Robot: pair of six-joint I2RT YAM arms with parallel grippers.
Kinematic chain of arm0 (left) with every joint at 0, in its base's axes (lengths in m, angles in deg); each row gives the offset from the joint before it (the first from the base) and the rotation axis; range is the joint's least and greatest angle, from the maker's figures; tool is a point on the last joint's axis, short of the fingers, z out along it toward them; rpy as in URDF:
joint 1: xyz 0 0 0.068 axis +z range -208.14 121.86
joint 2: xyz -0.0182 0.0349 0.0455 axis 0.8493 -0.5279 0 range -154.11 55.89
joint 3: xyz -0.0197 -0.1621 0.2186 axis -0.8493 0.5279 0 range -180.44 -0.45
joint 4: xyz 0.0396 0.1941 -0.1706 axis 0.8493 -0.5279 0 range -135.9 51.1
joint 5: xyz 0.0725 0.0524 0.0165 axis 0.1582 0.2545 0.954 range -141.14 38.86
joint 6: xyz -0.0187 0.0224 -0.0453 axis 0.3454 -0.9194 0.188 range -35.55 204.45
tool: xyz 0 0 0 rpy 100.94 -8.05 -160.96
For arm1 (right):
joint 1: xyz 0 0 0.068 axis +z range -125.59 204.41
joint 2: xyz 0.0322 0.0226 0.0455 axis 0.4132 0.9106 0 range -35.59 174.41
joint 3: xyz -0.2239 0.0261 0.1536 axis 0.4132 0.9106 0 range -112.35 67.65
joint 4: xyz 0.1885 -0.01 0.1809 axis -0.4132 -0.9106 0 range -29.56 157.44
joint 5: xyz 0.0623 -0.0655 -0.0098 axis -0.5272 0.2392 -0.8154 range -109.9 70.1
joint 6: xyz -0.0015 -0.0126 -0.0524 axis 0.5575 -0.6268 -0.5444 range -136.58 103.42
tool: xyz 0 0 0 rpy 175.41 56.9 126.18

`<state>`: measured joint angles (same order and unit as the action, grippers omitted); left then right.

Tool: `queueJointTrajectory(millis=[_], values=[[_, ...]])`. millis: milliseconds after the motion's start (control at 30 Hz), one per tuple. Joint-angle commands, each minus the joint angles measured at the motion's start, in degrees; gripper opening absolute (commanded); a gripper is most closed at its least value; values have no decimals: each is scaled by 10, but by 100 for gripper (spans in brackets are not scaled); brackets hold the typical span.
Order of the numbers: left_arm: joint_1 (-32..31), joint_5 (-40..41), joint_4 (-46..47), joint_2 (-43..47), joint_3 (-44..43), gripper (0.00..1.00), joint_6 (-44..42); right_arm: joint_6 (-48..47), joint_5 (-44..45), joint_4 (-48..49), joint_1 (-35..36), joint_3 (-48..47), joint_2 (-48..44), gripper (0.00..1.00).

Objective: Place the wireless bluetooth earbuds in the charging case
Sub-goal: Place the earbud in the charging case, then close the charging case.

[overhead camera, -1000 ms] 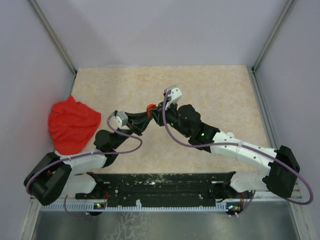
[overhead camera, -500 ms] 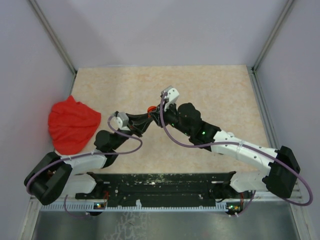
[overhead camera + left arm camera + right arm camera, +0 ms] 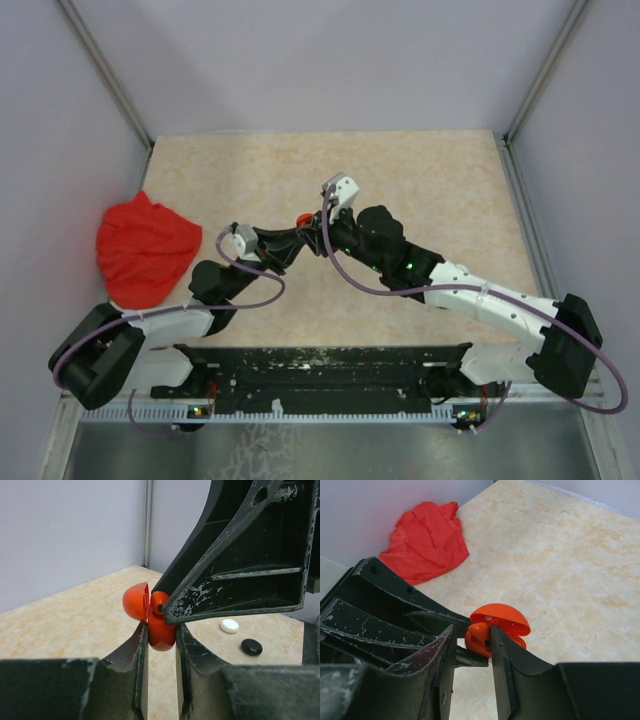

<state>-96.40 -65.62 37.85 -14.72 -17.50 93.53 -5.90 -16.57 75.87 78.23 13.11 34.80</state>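
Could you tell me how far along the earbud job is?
Done: orange case lid open. In hand: left gripper clamps it; right gripper tips sit at its opening. Left: its inside is hidden, nothing shows seated; white piece and black piece lie on the table.

Bright, soft, even light, with only faint shadows on the table [image 3: 420, 180]. In both wrist views the near fingers [image 3: 65, 690] look blurred.

The top camera looked down from high behind over the whole surface [image 3: 420, 170]; both wrist cameras sat close, facing the same orange case [image 3: 160, 630] from opposite sides
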Motion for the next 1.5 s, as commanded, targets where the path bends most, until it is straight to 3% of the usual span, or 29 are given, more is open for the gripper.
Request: queueJointTrajectory(millis=[0,600,800,900,1200,1467], values=[[1,-1,91,7,-9,1,15,-4,18,-53,-12,-18,-11,34],[6,-12,85,-5,-7,1,39,2,-9,-60,-30,-36,-29,35],[8,-29,76,0,-4,1,31,-9,-6,-93,-48,-56,-46,34],[12,-56,63,6,-3,1,27,-19,-48,-131,-79,-72,-55,37],[26,-194,-2,0,-35,1,24,-38,-284,-206,-158,-100,-65,69],[38,-299,-49,-3,-66,1,16,-40,-433,-230,-179,-113,-30,84]])
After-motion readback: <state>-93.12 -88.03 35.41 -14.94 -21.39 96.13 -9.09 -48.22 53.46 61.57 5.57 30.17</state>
